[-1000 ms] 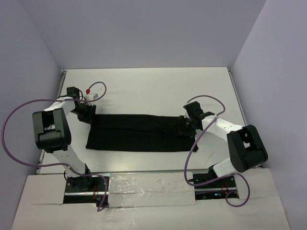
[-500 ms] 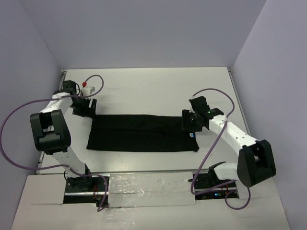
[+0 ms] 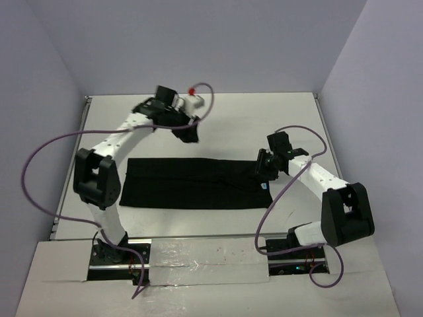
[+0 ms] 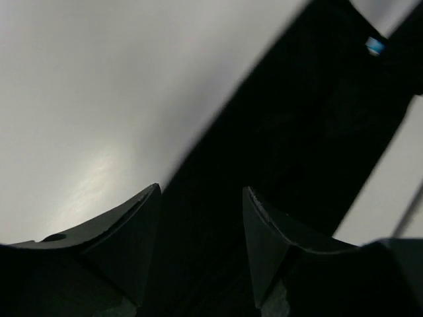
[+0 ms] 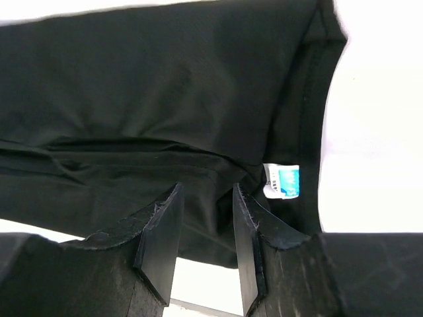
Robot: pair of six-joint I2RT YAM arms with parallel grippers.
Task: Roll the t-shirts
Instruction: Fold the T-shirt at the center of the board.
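The black t-shirt (image 3: 192, 183) lies folded into a long flat strip across the table. Its light-blue neck tag (image 3: 264, 186) is at the right end. My left gripper (image 3: 190, 134) hangs raised over the table just beyond the strip's far edge, near the middle. In the left wrist view it (image 4: 201, 198) is open, with white table, dark cloth (image 4: 310, 132) and the tag (image 4: 375, 45) below. My right gripper (image 3: 262, 169) is at the strip's right end. In the right wrist view it (image 5: 206, 221) is open over the folded cloth (image 5: 165, 86), left of the tag (image 5: 283, 180).
The white table (image 3: 264, 119) is walled at the back and both sides. Purple cables (image 3: 46, 148) (image 3: 268, 211) loop beside the left arm and the right arm. A taped white strip (image 3: 205, 254) runs along the near edge between the arm bases.
My left gripper let go of the shirt's left end and swung up and right to the far middle. The right gripper stayed at the right end, opening then narrowing. The shirt lies unmoved.
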